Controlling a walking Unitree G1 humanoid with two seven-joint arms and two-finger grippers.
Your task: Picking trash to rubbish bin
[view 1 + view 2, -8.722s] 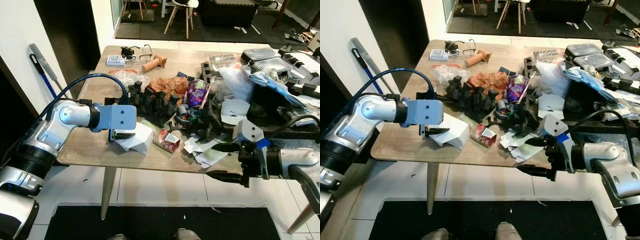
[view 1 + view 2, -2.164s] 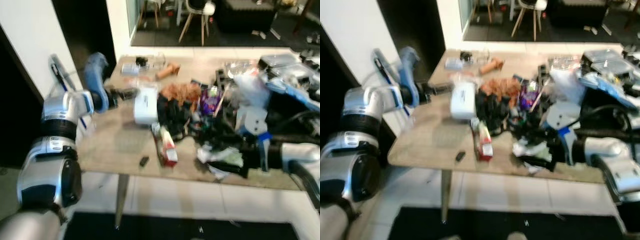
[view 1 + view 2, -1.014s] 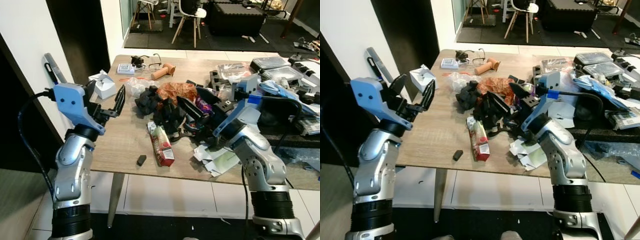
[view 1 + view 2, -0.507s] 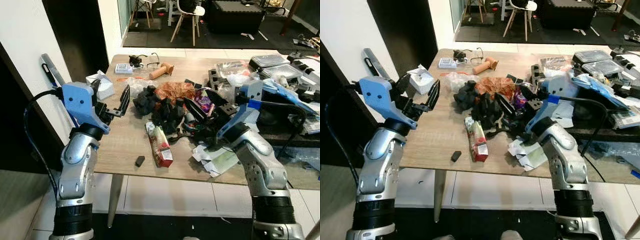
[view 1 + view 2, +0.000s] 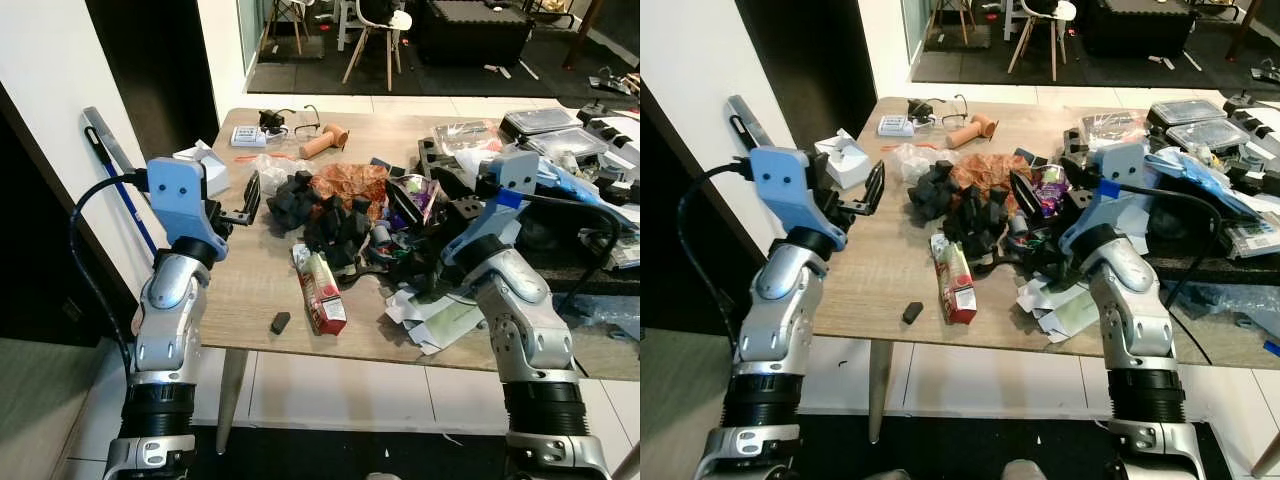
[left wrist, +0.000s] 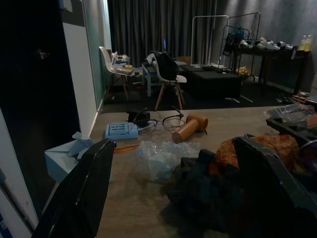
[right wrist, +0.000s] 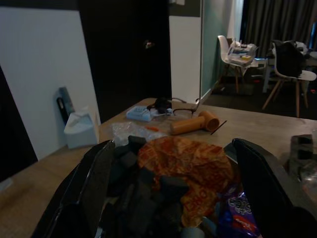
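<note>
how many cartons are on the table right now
2: a white carton at the table's left edge beside the left gripper, and a red carton lying near the front edge. The clutter may hide more.

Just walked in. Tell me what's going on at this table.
The robot stands at a wooden table heaped with trash, both arms raised and neither holding anything. The left claw is open above the table's left side, beside a white tissue box. The right claw is open over the pile of black foam pieces and an orange wrapper. A red carton lies flat near the front edge.
</note>
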